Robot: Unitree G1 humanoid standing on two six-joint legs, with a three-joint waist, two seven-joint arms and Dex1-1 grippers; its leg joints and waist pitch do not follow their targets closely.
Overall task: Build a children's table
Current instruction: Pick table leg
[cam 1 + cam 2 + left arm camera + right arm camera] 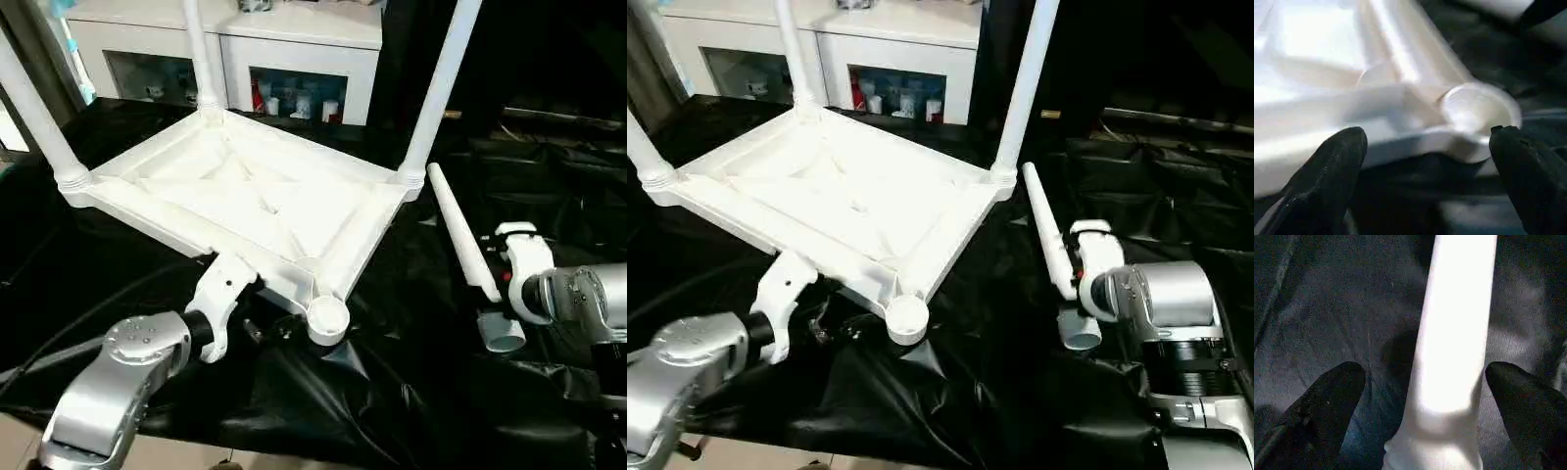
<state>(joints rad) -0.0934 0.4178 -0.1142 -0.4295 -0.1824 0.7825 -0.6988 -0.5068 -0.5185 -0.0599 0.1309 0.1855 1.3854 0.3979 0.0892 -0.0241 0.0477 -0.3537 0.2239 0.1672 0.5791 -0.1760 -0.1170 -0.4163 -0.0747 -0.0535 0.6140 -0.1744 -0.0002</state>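
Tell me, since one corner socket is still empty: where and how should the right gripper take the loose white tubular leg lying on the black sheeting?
Probably on the thick lower part of the loose white tubular leg, just above its open end, coming down from above. It lies flat on the black sheeting, and the open right gripper straddles it there.

The white tabletop (pixel 245 196) lies ribbed underside up with three legs (pixel 441 78) standing, the fourth leg (pixel 460 230) lying beside it.

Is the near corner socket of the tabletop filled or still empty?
Empty. The round near corner socket of the white plastic ribbed tabletop shows an open mouth, while the fourth white tubular leg lies on the black sheeting.
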